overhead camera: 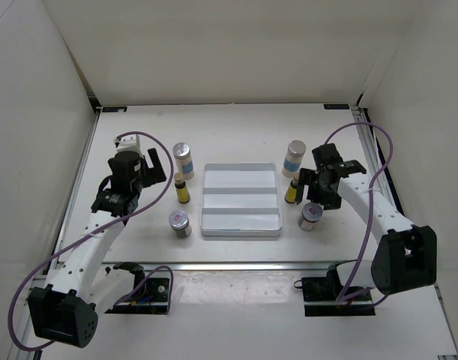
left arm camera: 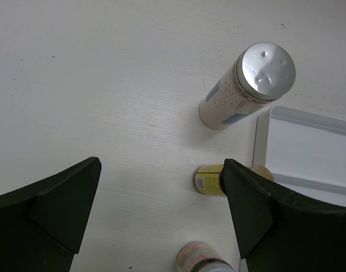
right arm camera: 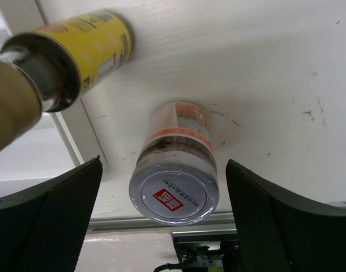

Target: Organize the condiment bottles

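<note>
Six condiment bottles stand beside the tray. On its left are a white blue-labelled bottle, a tiny yellow bottle and a silver-lidded jar. On its right are a white bottle, a yellow bottle and a jar. My left gripper is open and empty, left of its three bottles. In the left wrist view I see the white bottle, the yellow bottle and the jar. My right gripper is open above the right jar, whose lid lies between the fingers without touching them; the yellow bottle is beside it.
The tray's edge shows in the left wrist view and the right wrist view. The table's metal front rail runs just beyond the right jar. White walls enclose the table on three sides.
</note>
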Robot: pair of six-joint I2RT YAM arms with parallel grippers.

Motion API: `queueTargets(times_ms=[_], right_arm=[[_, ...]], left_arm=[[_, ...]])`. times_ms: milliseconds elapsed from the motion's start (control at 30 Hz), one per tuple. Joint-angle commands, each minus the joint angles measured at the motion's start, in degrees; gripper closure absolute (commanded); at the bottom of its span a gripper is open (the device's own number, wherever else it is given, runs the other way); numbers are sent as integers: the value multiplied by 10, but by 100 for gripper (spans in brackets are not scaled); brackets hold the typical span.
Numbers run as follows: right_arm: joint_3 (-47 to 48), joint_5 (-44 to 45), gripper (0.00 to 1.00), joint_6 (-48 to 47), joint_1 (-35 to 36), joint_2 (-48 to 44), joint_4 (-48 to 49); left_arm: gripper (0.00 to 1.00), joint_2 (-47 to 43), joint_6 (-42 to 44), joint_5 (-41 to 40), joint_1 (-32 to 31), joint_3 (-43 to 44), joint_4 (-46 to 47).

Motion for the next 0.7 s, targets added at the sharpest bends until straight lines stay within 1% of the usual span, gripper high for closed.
queueTargets(times_ms=[0, 167, 367, 400, 500, 533, 600, 633, 667], right_arm=[[-17, -15, 9, 25, 2, -2, -4], [-39, -15, 18, 40, 2, -8, 1], [-50, -20, 34, 45, 2, 3, 6], [-56, -20, 41, 45, 2, 3, 6], [-56, -20, 51, 45, 2, 3, 12], [-56, -20, 59, 50, 2, -2, 12], [-56, -14, 67, 50, 7, -8, 6], [-56, -9, 74, 50, 12, -15, 1], [-56, -9, 78, 50, 12, -24, -4]], left_arm=[[0, -10, -3, -14, -3, 15, 0], [0, -15, -3, -14, -3, 15, 0], [0, -15, -3, -14, -3, 15, 0], [0, -15, -3, -14, -3, 15, 0], [0, -15, -3, -14, -3, 15, 0], [0, -15, -3, -14, -3, 15, 0], [0, -15, -3, -14, -3, 15, 0], [0, -15, -3, -9, -3, 15, 0], [0, -15, -3, -9, -3, 15, 0]])
